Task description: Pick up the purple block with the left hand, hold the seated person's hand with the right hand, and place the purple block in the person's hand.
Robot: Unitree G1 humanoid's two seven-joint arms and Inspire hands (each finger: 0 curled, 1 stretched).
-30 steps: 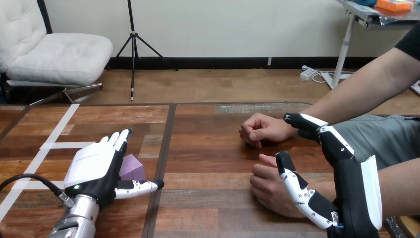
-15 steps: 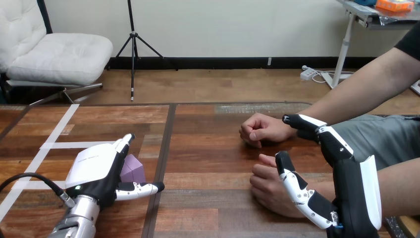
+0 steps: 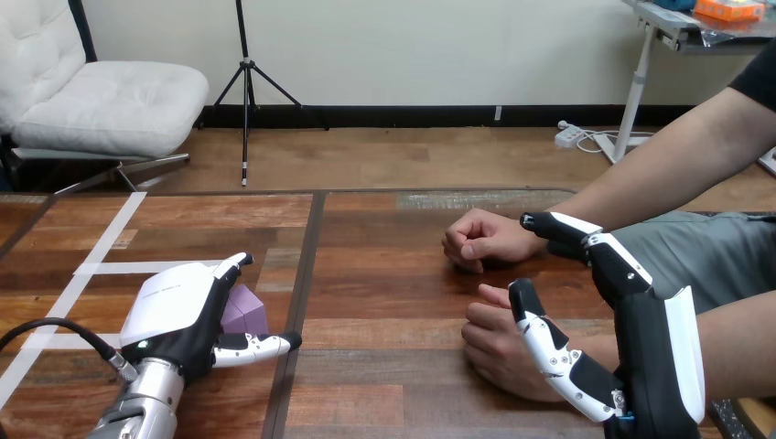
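The purple block (image 3: 245, 312) lies on the wooden table (image 3: 384, 274) at the near left. My left hand (image 3: 174, 311) is beside it, mostly open, with the fingers slightly bent at its far side and the thumb (image 3: 256, 346) lying along its near side. My right hand (image 3: 654, 352) stands at the near right with its fingers (image 3: 586, 242) stretched out. Its thumb (image 3: 542, 340) is in the air in front of the person's near hand (image 3: 490, 355), a loose fist on the table. The right hand's fingers reach toward the wrist of the person's far hand (image 3: 480, 240), also a fist.
White tape strips (image 3: 96, 267) cross the table's left part. A dark seam (image 3: 302, 283) runs front to back just right of the block. Both of the person's forearms come in from the right edge.
My left hand's fingers have begun to curl beside the purple block. The right hand and both of the person's hands have stayed in place.
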